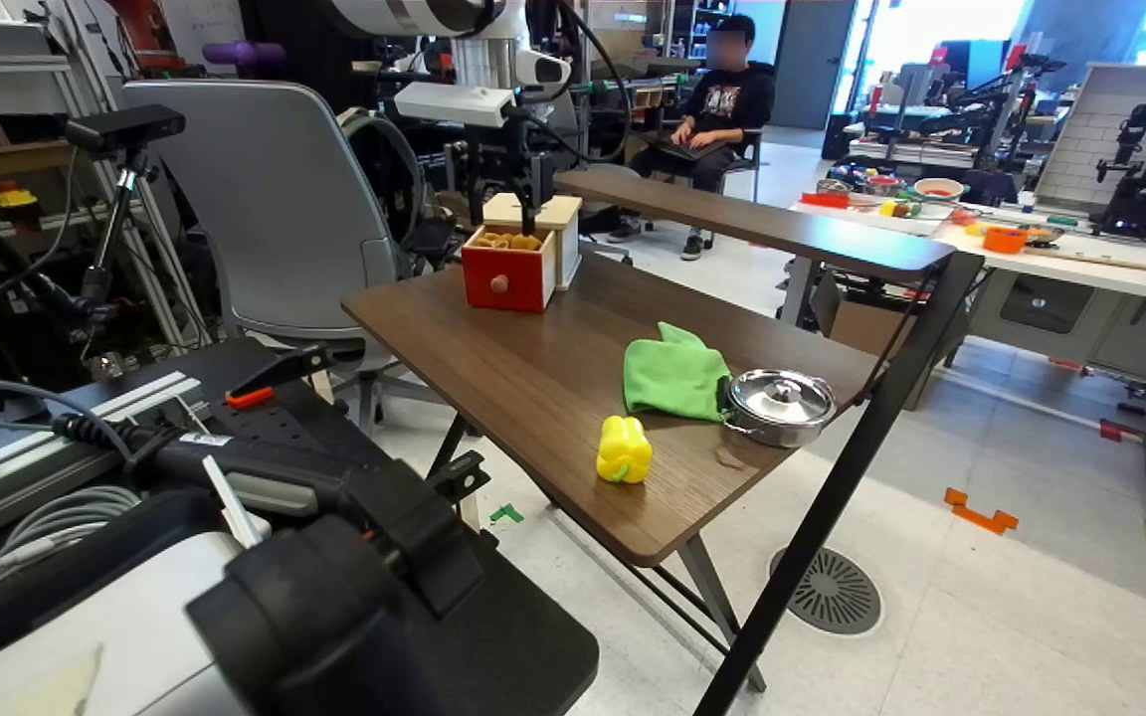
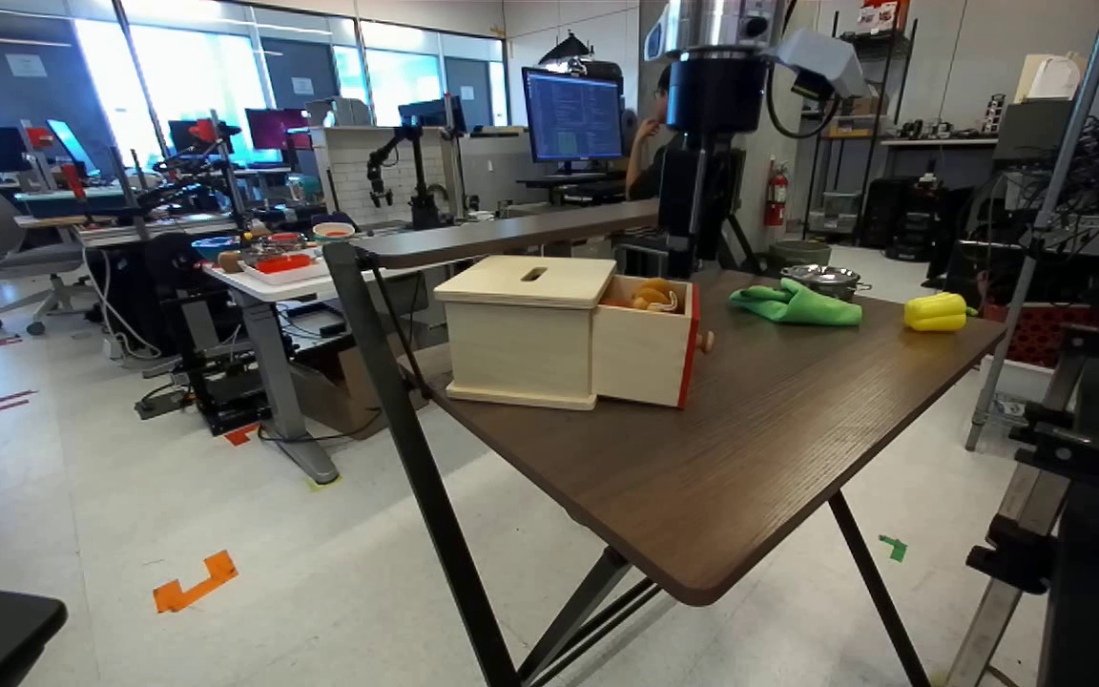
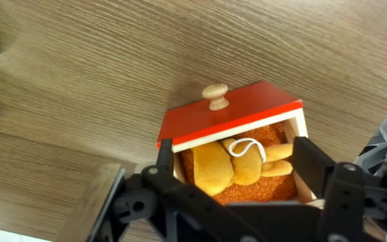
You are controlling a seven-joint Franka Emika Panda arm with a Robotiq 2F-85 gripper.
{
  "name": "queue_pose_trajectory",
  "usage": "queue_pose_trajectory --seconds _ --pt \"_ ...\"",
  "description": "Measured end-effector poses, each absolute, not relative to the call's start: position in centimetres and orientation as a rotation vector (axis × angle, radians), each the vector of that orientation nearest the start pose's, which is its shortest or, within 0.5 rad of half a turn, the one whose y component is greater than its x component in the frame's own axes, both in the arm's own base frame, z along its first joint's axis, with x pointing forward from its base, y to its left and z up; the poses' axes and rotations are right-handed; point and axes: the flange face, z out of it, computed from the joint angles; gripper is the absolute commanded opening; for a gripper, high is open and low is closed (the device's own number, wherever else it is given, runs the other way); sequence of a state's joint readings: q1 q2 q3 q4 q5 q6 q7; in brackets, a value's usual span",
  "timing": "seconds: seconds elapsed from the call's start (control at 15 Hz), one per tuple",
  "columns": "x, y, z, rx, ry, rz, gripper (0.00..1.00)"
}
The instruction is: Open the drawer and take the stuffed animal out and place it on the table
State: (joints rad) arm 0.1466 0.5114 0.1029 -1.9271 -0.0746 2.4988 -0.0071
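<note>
- Overhead, the Robotiq gripper (image 3: 233, 148) pointed downward at the open red-fronted drawer (image 3: 257, 101), its fingers (image 3: 309, 164) spread.
- The golden-orange plush animal (image 3: 247, 168) lay inside the drawer, appearing between the fingers in the wrist view.
- The drawer projected from the pale wooden cabinet (image 2: 521, 348) on the brown tabletop (image 1: 533, 368).
- A green cloth (image 1: 672, 378) lay just beside the lidded metal pot (image 1: 782, 403).

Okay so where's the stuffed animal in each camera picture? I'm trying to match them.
In an exterior view: the stuffed animal is left of centre, in the upper half.
In an exterior view: the stuffed animal is right of centre, slightly above the middle.
Wrist view: the stuffed animal is right of centre, in the lower half.
Shared landmark: the red drawer front, visible in all three.
</note>
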Motion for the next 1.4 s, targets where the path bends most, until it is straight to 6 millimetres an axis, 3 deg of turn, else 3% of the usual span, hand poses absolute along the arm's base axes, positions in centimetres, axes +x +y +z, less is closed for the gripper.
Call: queue_pose_trajectory --seconds 0.07,0.13,0.2,0.4,0.53,0.6,0.67,0.73,1.2,1.4 --pt "61.5 15.4 22.6 -3.094 -0.465 -0.099 0.49" --pt "61.7 15.4 22.4 -3.094 -0.462 -0.097 0.80" --pt "61.9 15.4 22.1 -3.094 -0.458 -0.095 0.88" --pt "62.6 15.5 21.3 -3.093 -0.449 -0.093 0.99" --pt "63.1 15.6 21.0 -3.092 -0.450 -0.097 1.00" --pt "63.3 15.7 20.9 -3.091 -0.452 -0.101 0.95" --pt "63.5 15.9 20.8 -3.091 -0.456 -0.104 0.75" --pt "63.6 16.1 20.7 -3.091 -0.461 -0.107 0.75" --pt "64.3 16.8 19.8 -3.097 -0.487 -0.111 0.20" --pt "64.5 16.9 19.7 -3.099 -0.489 -0.113 0.02"
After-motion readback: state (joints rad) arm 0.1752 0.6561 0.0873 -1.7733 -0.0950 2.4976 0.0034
